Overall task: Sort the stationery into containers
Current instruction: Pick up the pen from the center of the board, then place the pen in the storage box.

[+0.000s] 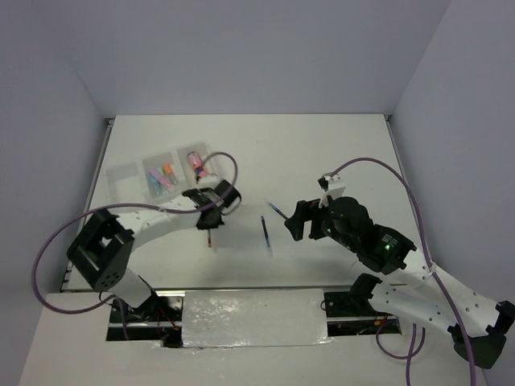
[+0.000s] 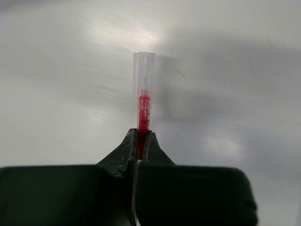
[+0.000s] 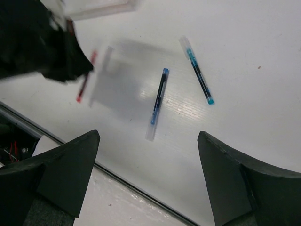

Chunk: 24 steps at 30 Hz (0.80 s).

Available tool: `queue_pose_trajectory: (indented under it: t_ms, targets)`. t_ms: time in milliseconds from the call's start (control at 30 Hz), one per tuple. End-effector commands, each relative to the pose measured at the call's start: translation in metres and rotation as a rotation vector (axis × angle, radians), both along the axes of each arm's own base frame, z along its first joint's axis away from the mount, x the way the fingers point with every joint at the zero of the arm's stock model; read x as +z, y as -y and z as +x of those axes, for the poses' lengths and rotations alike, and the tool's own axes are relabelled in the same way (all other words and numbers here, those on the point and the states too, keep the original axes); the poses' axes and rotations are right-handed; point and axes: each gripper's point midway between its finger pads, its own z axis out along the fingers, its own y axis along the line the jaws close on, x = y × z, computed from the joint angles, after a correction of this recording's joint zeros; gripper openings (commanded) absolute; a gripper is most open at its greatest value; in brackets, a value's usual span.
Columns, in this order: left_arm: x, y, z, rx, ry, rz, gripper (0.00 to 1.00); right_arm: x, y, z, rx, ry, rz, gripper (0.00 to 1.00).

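We find the left gripper (image 2: 141,141) pinched shut on a thin red pen with a clear cap (image 2: 143,106). The black fingertips (image 2: 126,151) clamp the red end, and the clear end juts out ahead over the white table (image 2: 56,94). From the top camera, that pen (image 1: 210,236) points from the left gripper (image 1: 212,211) toward the near edge.

We see the right gripper (image 3: 148,136) spread wide with nothing between its dark fingers (image 3: 70,165). It hangs over two loose pens lying on the table. One is a thin blue pen with a clear end (image 3: 159,96). The other is a dark pen with teal tips (image 3: 197,75), close beside the first but not touching it. In the top view both lie between the two arms, the blue pen (image 1: 266,233) nearer the bases.

Out at the far left sits a translucent white plastic tray of three compartments (image 1: 121,173). Its middle compartment holds short highlighters in orange, blue and pink tones (image 1: 163,177), and its right one holds a stubby pink-red marker (image 1: 194,161).
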Motion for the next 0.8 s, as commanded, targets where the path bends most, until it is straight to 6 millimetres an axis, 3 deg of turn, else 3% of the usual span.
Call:
queue_pose_trajectory:
  t_ms: [0,33,67,100,133,200,233,267,300,367,500,600,767]
  targets:
    - [0.067,-0.095,0.031,0.212,0.132,0.165,0.00,0.006,-0.011,0.002,0.044,0.042,0.036,0.92]
    - [0.090,-0.115,0.033,0.269,0.172,0.189,0.00,0.004,-0.013,0.004,0.041,0.035,0.032,0.92]
    - [0.105,-0.149,0.040,0.374,0.219,0.243,0.01,0.005,-0.016,0.006,0.042,0.038,0.038,0.92]
    - [0.116,-0.166,0.042,0.424,0.239,0.252,0.02,0.006,-0.021,0.006,0.061,0.035,0.045,0.92]
    - [0.127,-0.195,0.050,0.520,0.256,0.260,0.02,0.007,-0.027,0.009,0.072,0.037,0.050,0.92]
    - [0.137,-0.227,0.057,0.588,0.255,0.293,0.03,0.008,-0.035,0.010,0.100,0.033,0.058,0.92]
    - [0.143,-0.255,0.066,0.675,0.261,0.291,0.02,0.013,-0.040,0.012,0.110,0.043,0.070,0.92]
    - [0.144,-0.266,0.070,0.686,0.246,0.287,0.02,0.012,-0.042,0.013,0.115,0.038,0.070,0.92]
    - [0.136,-0.270,0.078,0.696,0.213,0.252,0.02,0.012,-0.046,0.011,0.135,0.035,0.077,0.92]
    - [0.145,-0.296,0.093,0.769,0.239,0.211,0.02,0.012,-0.051,0.012,0.152,0.041,0.083,0.91]
    - [0.124,-0.311,0.126,0.785,0.174,0.163,0.07,0.005,-0.055,0.010,0.176,0.030,0.082,0.91]
    - [0.101,-0.323,0.135,0.816,0.132,0.125,0.06,0.000,-0.056,0.009,0.189,0.031,0.075,0.91]
    - [0.087,-0.331,0.145,0.815,0.144,0.124,0.15,-0.005,-0.054,0.008,0.196,0.028,0.045,0.91]
